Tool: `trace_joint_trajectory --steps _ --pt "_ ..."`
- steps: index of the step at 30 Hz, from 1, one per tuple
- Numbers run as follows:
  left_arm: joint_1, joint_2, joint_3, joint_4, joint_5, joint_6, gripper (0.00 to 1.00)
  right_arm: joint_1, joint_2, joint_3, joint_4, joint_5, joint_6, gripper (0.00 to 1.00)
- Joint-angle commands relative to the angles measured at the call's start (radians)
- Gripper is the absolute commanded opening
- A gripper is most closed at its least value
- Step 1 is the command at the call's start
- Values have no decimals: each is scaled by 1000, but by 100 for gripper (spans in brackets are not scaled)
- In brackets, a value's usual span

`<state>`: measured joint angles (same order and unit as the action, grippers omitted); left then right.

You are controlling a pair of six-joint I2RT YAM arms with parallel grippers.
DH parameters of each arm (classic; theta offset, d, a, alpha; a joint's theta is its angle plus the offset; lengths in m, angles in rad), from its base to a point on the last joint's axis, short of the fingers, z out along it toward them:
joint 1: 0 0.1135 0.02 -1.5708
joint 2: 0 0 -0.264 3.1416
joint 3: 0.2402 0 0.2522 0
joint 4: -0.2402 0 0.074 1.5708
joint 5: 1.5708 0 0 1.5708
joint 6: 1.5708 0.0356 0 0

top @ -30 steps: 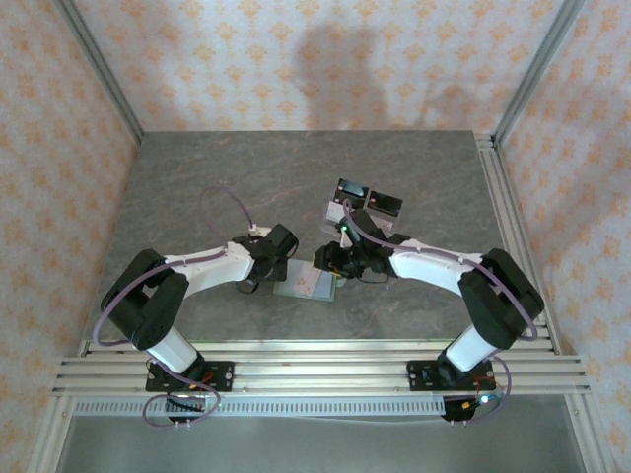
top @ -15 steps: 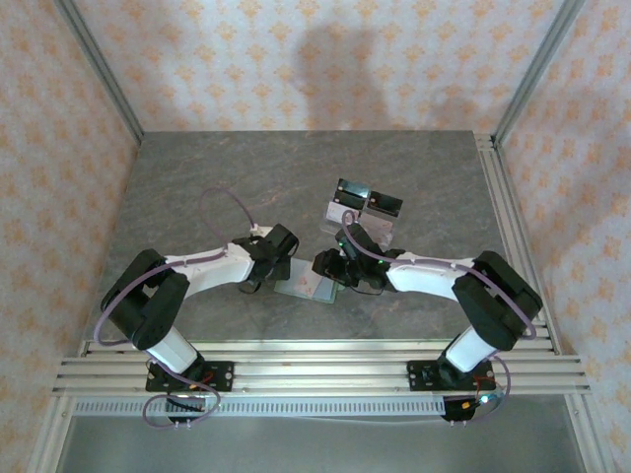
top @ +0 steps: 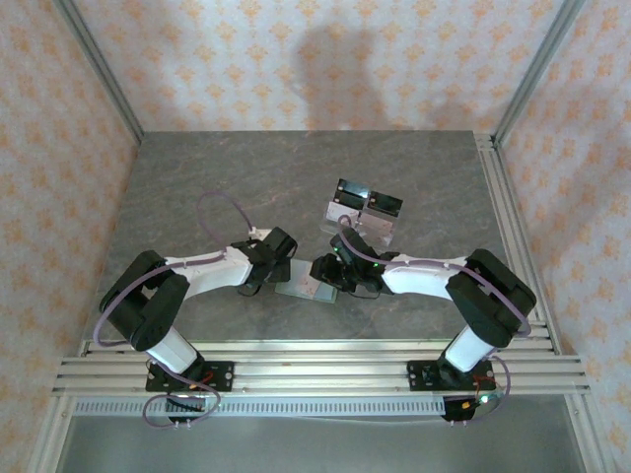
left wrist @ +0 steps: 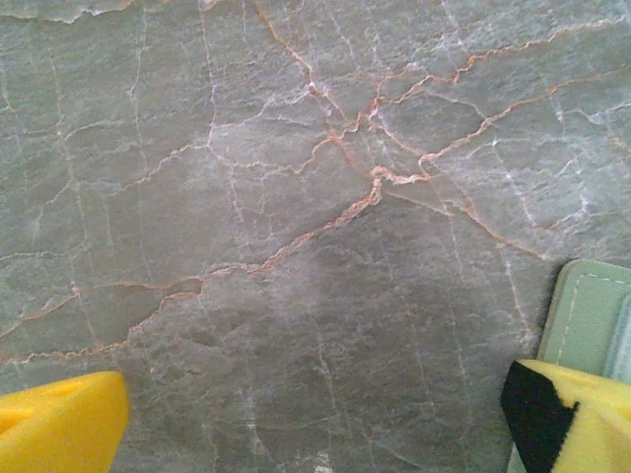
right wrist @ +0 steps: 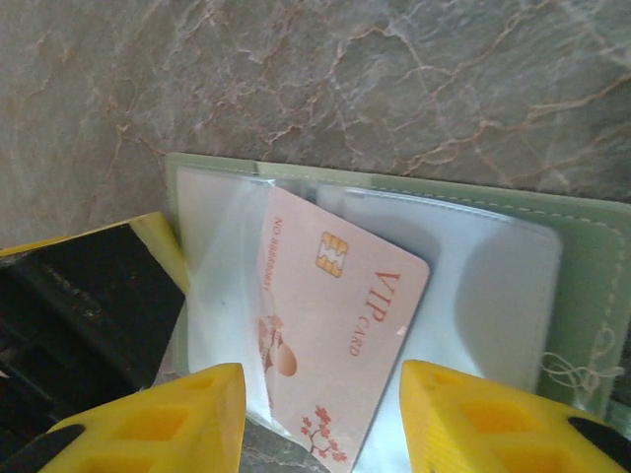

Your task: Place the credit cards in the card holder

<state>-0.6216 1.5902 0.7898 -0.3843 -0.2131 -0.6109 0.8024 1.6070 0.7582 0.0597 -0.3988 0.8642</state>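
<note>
In the right wrist view the card holder (right wrist: 582, 246) is seen lying open on the marbled table (right wrist: 394, 79), with its clear inner pockets turned upward. A pink credit card (right wrist: 345, 305) marked VIP is laid askew over those pockets, its chip end pointed away from the camera. The near part of the card is set between the two yellow fingers (right wrist: 148, 424) of the right gripper (right wrist: 325, 419), which are held part-way apart. Thin strips of pocket are seen on either side of the card. It cannot be told whether its edges are pressed lower down, as that part is cut off by the frame. In the left wrist view the fingers of the left gripper (left wrist: 315, 419) are spread wide, with bare stone between them. The holder's stitched green edge is seen just beside the right-hand finger and is partly hidden by it. From above, the holder is found between the two grippers, and a clear stand (top: 363, 207) with black panels is set apart behind it.
</note>
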Motion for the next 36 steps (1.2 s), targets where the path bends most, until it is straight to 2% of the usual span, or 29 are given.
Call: trace_joint_trajectory --steps 1,16,21,36 --pt "-10 -1 -30 -8 18 -18 100 5 -14 -21 -40 41 27 45" --pt "-67 0 -67 -1 15 -65 100 6 51 -28 89 -35 47 43" --pt "-81 -1 -80 5 15 -82 100 6 53 -38 118 -46 57 39" --pt "-87 4 -89 13 9 -84 100 6 -83 -118 55 -4 103 41"
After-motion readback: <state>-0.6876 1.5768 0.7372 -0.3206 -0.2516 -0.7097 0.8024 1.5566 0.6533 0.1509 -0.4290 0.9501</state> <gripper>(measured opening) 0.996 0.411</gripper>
